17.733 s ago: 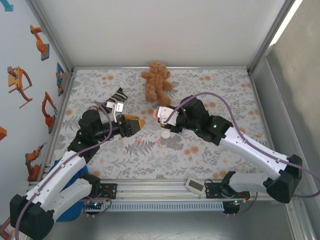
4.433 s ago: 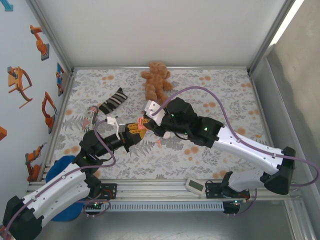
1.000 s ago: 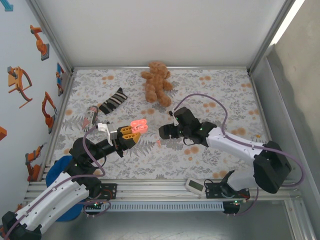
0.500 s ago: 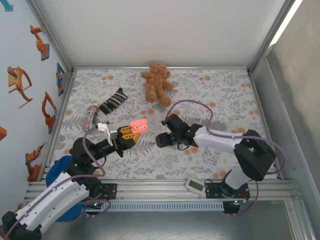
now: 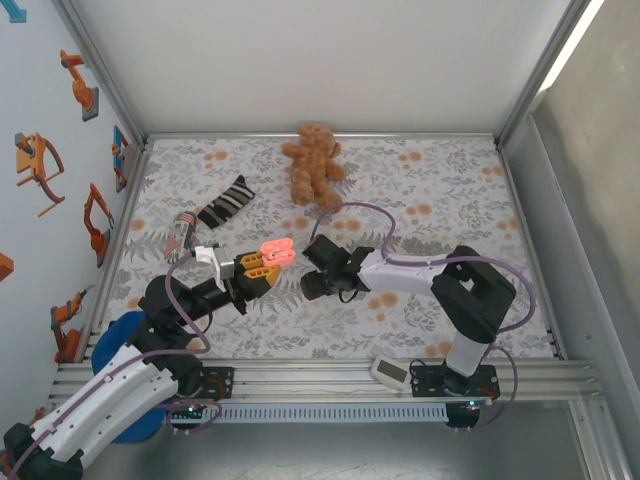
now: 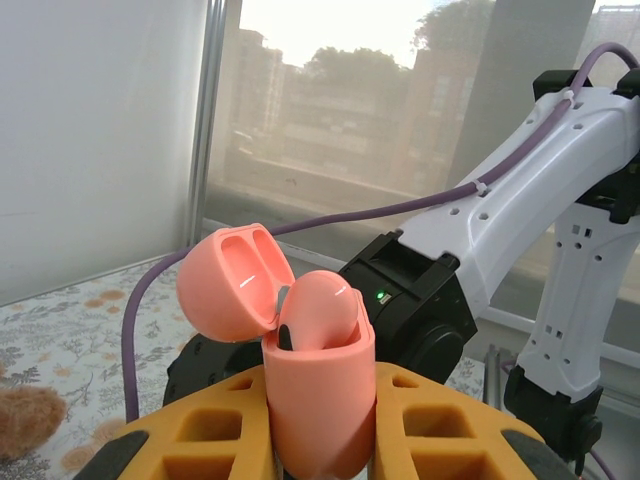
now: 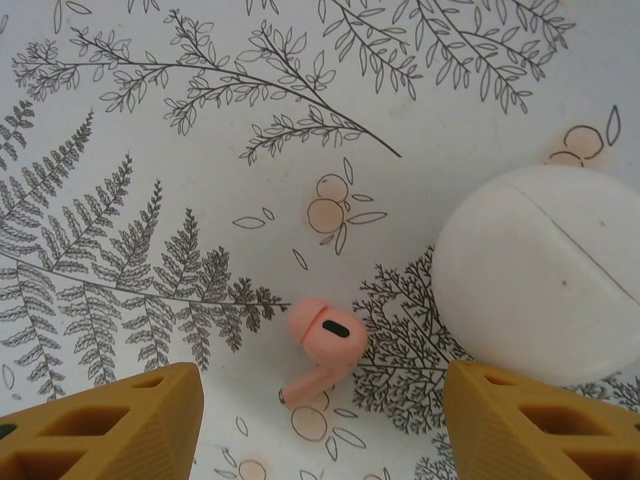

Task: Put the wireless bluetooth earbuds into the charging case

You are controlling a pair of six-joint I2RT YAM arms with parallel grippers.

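The left claw (image 5: 260,264) pinched the open charging case (image 6: 320,390), base hidden; the right claw (image 7: 320,405), spread, fingers (image 7: 100,425) cropped, flanked a pink earbud (image 7: 325,342) on the fern-printed counter (image 7: 200,150); window (image 6: 330,100) beyond.

Pink case (image 6: 318,415) open, earbud (image 6: 320,305) seated — second earbud (image 7: 326,346) loose.

teddy bear (image 5: 313,163): far middle of floral mat (image 5: 450,190) | striped sock (image 5: 227,201): left, near small cylinder (image 5: 180,229) | white gadget (image 5: 391,371): front rail
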